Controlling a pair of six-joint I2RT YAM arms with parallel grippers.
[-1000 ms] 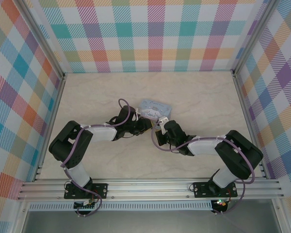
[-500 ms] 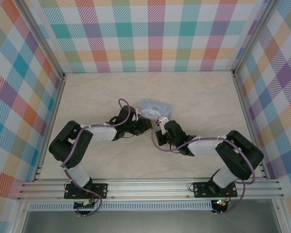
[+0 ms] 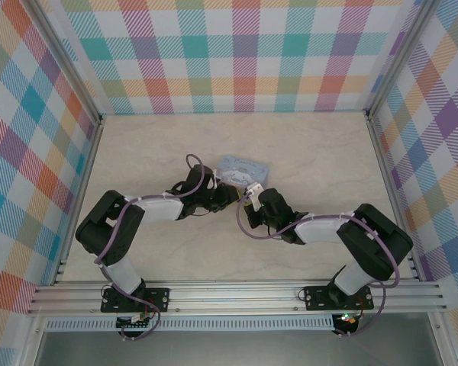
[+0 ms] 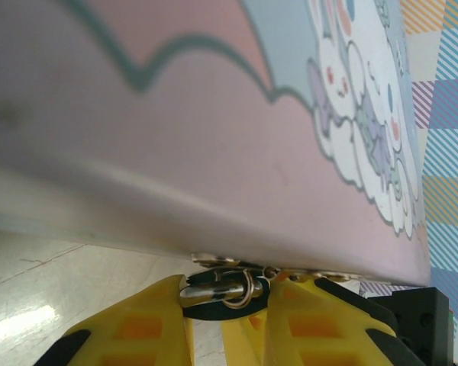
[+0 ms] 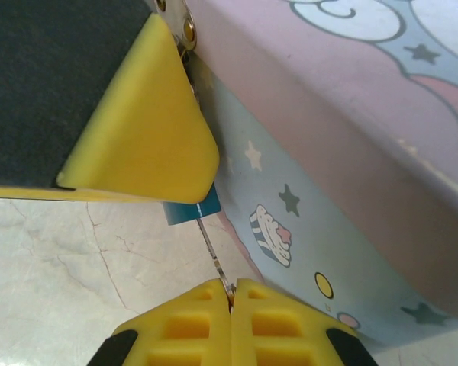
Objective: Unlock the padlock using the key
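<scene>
Remotely, I saw right pincer pinched on the key, left pincer clamped on the blue padlock.

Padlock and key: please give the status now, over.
Left gripper shut on padlock. Right gripper shut on key, tip at the padlock's blue body. Tin box close alongside.

I'm seeing the padlock as a tiny blue corner peeking out under a yellow finger of the left gripper, which is pinching it right beside the tin. In the left wrist view its shiny shackle and a small metal ring are sitting between the fingers, just below the tin's rim. The key, a thin metal sliver, is running straight from the blue body to the right gripper, which is clamping its other end.
</scene>
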